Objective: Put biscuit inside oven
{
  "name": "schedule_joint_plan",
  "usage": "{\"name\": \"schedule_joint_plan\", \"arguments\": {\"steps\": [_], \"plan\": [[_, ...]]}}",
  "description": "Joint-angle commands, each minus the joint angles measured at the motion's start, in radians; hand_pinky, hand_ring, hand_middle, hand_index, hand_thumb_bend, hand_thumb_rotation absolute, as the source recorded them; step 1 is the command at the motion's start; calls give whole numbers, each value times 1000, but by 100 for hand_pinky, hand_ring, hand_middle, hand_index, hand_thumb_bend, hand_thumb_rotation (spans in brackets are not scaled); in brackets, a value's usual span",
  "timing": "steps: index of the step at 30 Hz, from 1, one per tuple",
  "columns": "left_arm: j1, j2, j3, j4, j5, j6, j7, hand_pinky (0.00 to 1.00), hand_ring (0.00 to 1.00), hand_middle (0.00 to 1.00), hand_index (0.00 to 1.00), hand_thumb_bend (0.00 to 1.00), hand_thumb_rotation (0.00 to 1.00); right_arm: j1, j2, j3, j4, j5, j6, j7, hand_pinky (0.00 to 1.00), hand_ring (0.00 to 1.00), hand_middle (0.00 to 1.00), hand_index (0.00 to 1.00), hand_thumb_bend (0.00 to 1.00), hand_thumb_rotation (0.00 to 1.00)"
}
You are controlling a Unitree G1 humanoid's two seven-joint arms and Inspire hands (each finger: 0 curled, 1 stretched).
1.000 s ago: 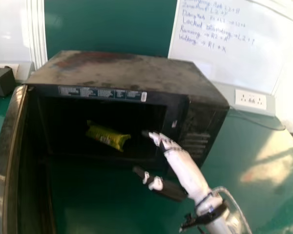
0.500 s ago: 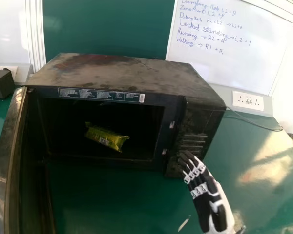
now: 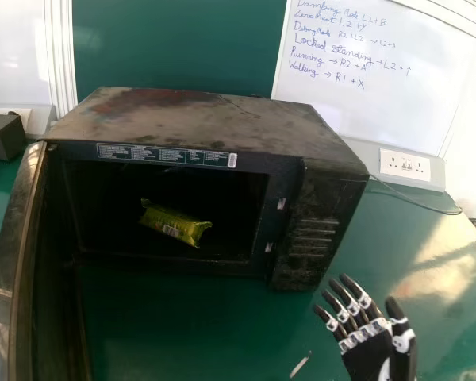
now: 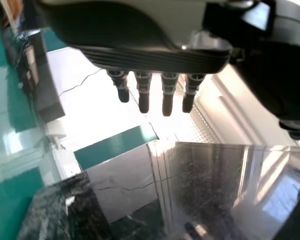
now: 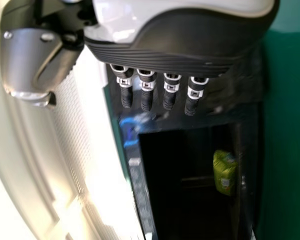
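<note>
In the head view a yellow-green biscuit packet [image 3: 175, 225] lies inside the dark oven [image 3: 198, 119], whose door [image 3: 16, 262] stands open at the left. My right hand [image 3: 366, 341] is open and holds nothing, in front of the oven's right side with its palm up. The right wrist view shows that right hand [image 5: 157, 82] with straight fingers, and the packet [image 5: 224, 172] within the oven cavity, apart from the hand. In the left wrist view my left hand [image 4: 155, 90] has its fingers extended and empty, near a dark glossy panel [image 4: 200, 180].
A green table [image 3: 412, 278] carries the oven. Behind it are a whiteboard [image 3: 381, 95] and a wall socket [image 3: 404, 164] with a cable. A dark box [image 3: 3, 136] sits at the far left, and a small pale object [image 3: 300, 365] lies near the front edge.
My right hand has withdrawn from the oven opening toward the right and front, turning palm up and spreading its fingers. The packet has stayed inside the oven.
</note>
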Motion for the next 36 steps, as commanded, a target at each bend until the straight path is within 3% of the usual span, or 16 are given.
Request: {"name": "schedule_joint_plan", "arguments": {"steps": [1,7,10,14,16,21,24,36], "plan": [[-46,-15,47,12,42,-37,12,99,100,100,100,72,96,15,12,-37,6,29,20,18,91,100,100,96,65,99],[-145,9,139,87,113,-162,19,100,100,100,100,73,95,11,55,-85,43,-7,45,-24,89,98,100,96,61,99],[-183,23,170,90,140,-210,16,100,100,100,100,72,97,-12,89,-78,81,-87,-5,-28,91,98,100,96,52,99],[-212,36,174,95,142,-235,13,99,100,100,100,74,96,-36,131,-68,112,-187,-60,-42,80,92,95,93,47,86],[-230,42,179,108,151,-254,9,100,100,100,100,75,97,-41,148,-64,118,-221,-76,-51,76,89,92,92,49,82],[-236,63,205,121,196,-269,-18,100,100,100,100,74,97,-48,185,-54,128,-264,-106,-63,83,90,94,94,58,87],[-255,78,206,136,213,-294,-26,99,100,100,100,74,98,-51,200,-48,125,-286,-116,-72,82,91,94,93,61,86],[-286,176,179,117,238,-239,-68,97,100,100,100,72,97,-50,235,-28,124,-315,-130,-84,75,89,93,91,68,87]]}}
